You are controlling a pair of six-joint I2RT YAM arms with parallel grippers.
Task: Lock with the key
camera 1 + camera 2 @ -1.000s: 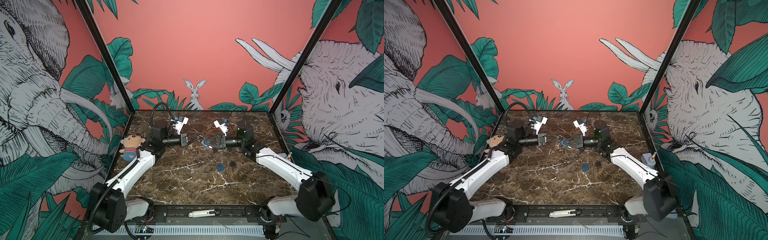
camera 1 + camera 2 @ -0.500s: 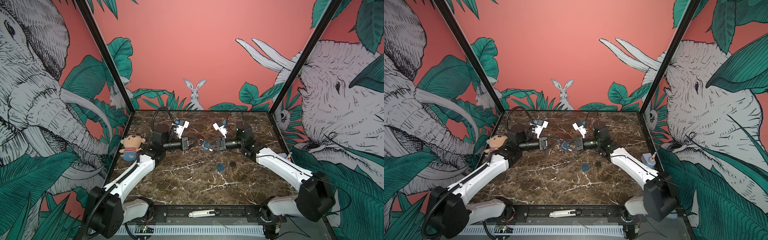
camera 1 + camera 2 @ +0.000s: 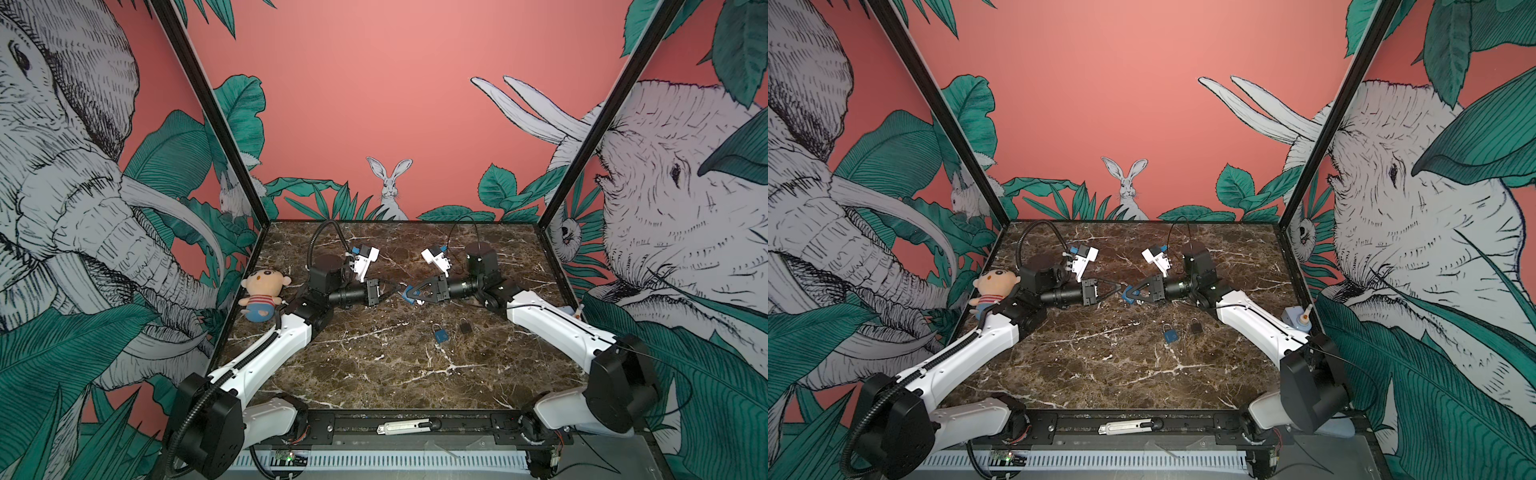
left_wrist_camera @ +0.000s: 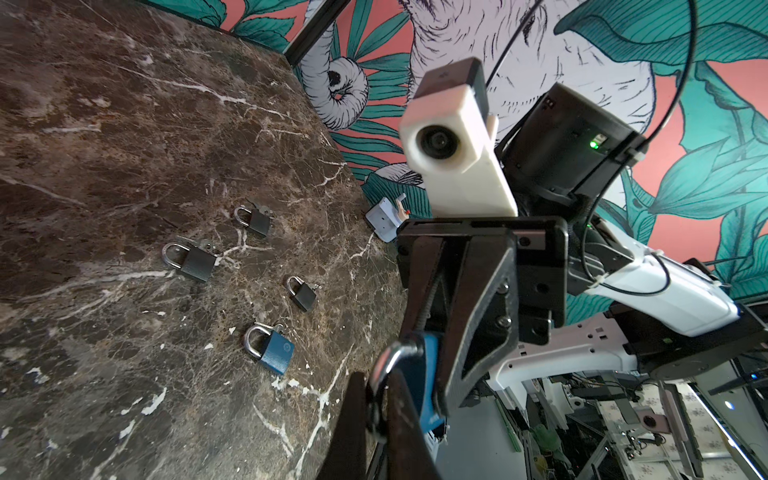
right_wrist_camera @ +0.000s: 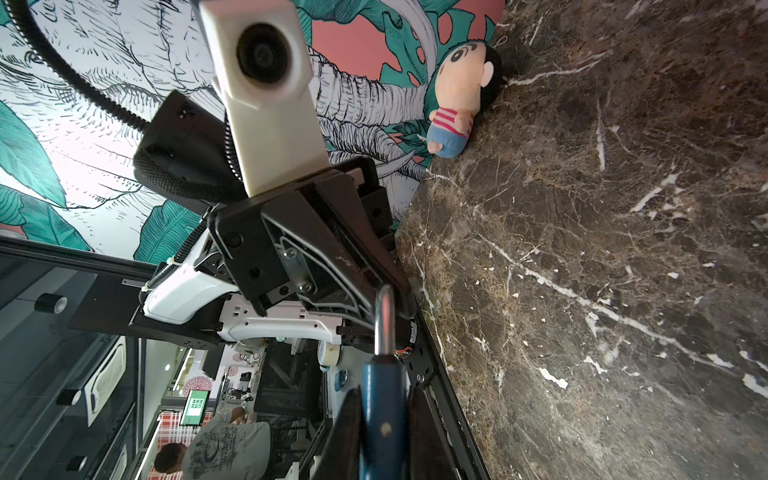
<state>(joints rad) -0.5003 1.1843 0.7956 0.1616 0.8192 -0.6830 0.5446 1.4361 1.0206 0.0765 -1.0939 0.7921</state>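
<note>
My right gripper (image 5: 382,395) is shut on the body of a blue padlock (image 5: 382,411), held above the marble table with its silver shackle (image 5: 384,320) pointing at the left arm. In both top views the padlock (image 3: 409,294) (image 3: 1128,294) hangs mid-table between the two arms. My left gripper (image 4: 376,378) (image 3: 397,287) is shut, its tips right at the shackle's bow (image 4: 395,353). A thin silvery piece shows in the slit between its fingers. I cannot tell whether that is the key or the shackle.
A blue padlock (image 3: 441,334) (image 4: 270,348) and a black one (image 3: 465,326) (image 4: 301,293) lie on the table (image 3: 374,374); two more black padlocks (image 4: 191,261) (image 4: 254,220) show beyond. A plush doll (image 3: 262,296) sits at the left wall, a small white-blue object (image 3: 1296,318) at the right edge.
The left arm has shifted a little to the right and lower, bringing its shut tips up to the padlock's shackle. The right arm has barely moved and still holds the padlock.
</note>
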